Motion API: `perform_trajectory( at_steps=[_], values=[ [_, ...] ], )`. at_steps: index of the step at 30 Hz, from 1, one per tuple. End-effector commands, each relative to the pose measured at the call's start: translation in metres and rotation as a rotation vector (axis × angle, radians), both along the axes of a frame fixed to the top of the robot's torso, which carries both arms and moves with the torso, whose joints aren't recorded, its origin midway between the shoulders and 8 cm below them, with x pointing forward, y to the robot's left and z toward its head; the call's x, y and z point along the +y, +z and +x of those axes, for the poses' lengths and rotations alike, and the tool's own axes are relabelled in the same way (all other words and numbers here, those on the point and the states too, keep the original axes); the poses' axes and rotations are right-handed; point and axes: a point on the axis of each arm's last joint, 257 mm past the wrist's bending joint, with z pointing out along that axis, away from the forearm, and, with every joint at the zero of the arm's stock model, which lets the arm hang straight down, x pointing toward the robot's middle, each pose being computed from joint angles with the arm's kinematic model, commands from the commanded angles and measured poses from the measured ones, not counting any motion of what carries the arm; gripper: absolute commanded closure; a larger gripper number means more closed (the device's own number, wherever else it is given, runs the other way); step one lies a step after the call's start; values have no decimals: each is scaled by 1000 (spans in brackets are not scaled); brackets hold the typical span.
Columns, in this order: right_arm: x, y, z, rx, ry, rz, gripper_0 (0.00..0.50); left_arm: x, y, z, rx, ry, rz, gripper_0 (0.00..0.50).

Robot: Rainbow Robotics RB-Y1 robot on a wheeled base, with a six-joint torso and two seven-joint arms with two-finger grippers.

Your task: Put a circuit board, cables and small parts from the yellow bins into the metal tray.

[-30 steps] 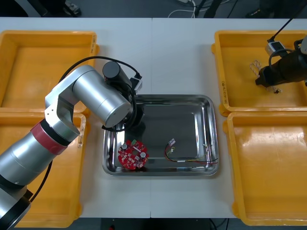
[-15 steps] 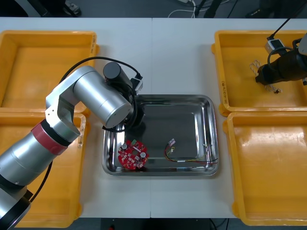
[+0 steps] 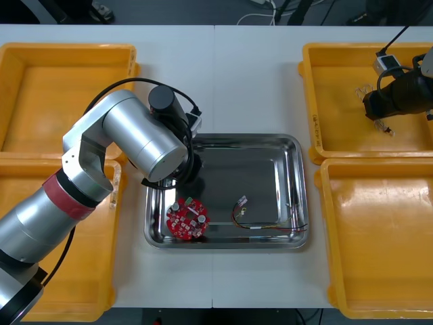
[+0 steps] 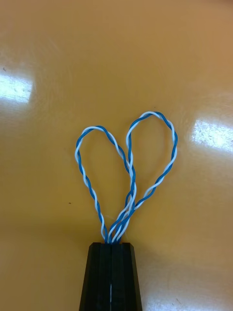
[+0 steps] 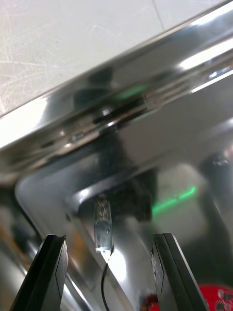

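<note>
the light bench (image 3: 230, 81) carries yellow bins along its left and right edges, and a shiny metal tray (image 3: 237, 169) sits between them towards the near edge. the left gripper (image 5: 109, 238) hangs low over the tray's far left corner, its fingers (image 5: 53, 257) released and spread apart. the right gripper (image 4: 112, 245) is in the bin at the bench's far right corner (image 3: 338, 128), fingers clenched on a twisted blue and white cable (image 4: 174, 146) whose two loops fan out above the bin floor. a round red circuit board (image 3: 188, 220) lies in the tray's near left corner, and a red and yellow cable (image 3: 260, 227) lies along its near edge.
</note>
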Motion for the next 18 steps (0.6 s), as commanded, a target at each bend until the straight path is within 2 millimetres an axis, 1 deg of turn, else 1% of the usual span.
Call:
perform_trajectory(
  at_steps=[1,2,6,7,8,10,13,14,16,17,18],
  values=[
    [12,22,10,-38,80,-57,500,-20,33,-7,-20,53,-87,0],
    [13,28,10,-39,91,-67,500,-18,37,-8,-25,53,-88,0],
    [15,39,3,-16,119,-83,500,-15,50,-8,-36,58,-108,0],
    [17,47,0,-9,131,-90,500,-12,57,-6,-37,65,-118,0],
    [16,49,-1,-4,134,-91,500,-9,58,-6,-35,68,-118,0],
    [17,57,-6,9,146,-96,500,-3,67,-4,-36,77,-122,0],
    [18,67,-14,27,163,-98,500,10,82,0,-37,102,-119,0],
    [18,69,-15,29,165,-99,500,13,84,1,-36,106,-116,0],
    [21,76,-20,40,178,-103,500,24,96,5,-41,118,-108,0],
    [21,76,-20,40,178,-103,500,24,96,5,-41,118,-108,0],
    [23,82,-24,51,190,-112,500,34,105,7,-45,120,-94,0]
  ],
)
